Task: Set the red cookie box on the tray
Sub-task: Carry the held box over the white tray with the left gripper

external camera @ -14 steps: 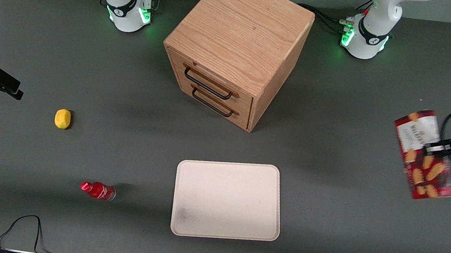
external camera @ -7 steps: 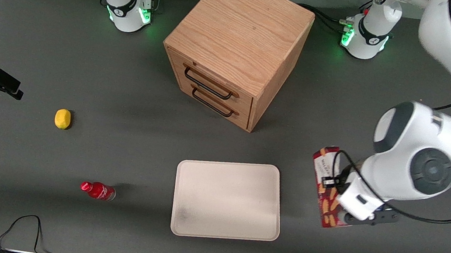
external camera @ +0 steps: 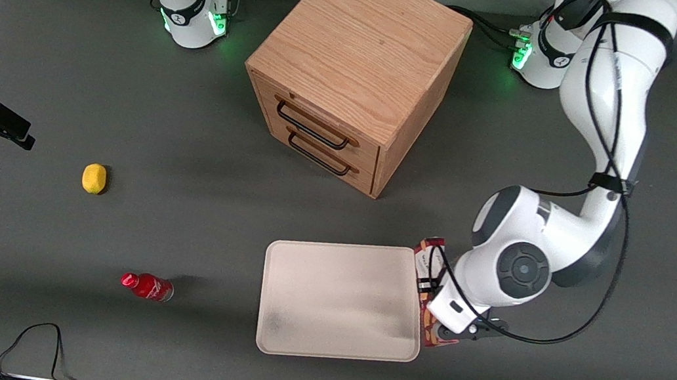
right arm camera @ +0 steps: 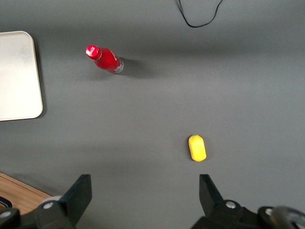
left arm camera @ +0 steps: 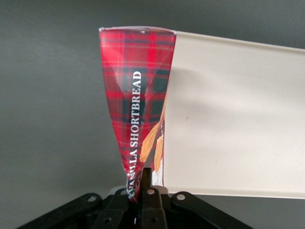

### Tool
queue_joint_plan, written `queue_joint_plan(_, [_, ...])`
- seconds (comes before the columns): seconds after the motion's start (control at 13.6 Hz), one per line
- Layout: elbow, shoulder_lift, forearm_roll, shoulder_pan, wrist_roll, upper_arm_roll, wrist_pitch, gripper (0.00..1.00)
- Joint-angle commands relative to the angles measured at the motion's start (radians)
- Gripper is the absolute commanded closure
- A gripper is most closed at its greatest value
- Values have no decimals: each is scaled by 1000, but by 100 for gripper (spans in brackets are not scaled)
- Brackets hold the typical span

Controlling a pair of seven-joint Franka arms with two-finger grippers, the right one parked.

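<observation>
Left wrist view: a flat dark-red tartan cardboard cookie box (left arm camera: 138,109), lettered "VANILLA SHORTBREAD" on its thin side, is held clamped edge-up in the black two-finger gripper (left arm camera: 143,183). It is seen just above the edge of the large beige rounded tray (external camera: 339,299), at the working arm's end.

"VANILLA SHORTBREAD" on red cookie box (left arm camera: 136,109)

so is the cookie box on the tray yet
Not yet. The gripper, jaws shut on it, holds the red cookie box on edge at the tray rim.
</observation>
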Motion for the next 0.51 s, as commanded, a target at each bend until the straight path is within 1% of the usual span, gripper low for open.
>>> queue_joint_plan(0.0, [55,54,8,-55,-42,26,23,100])
queue_joint_plan(0.22, [54,86,15,-75,-46,28,76,100])
queue_joint_plan(0.44, [54,108,42,-75,-45,28,100,100])
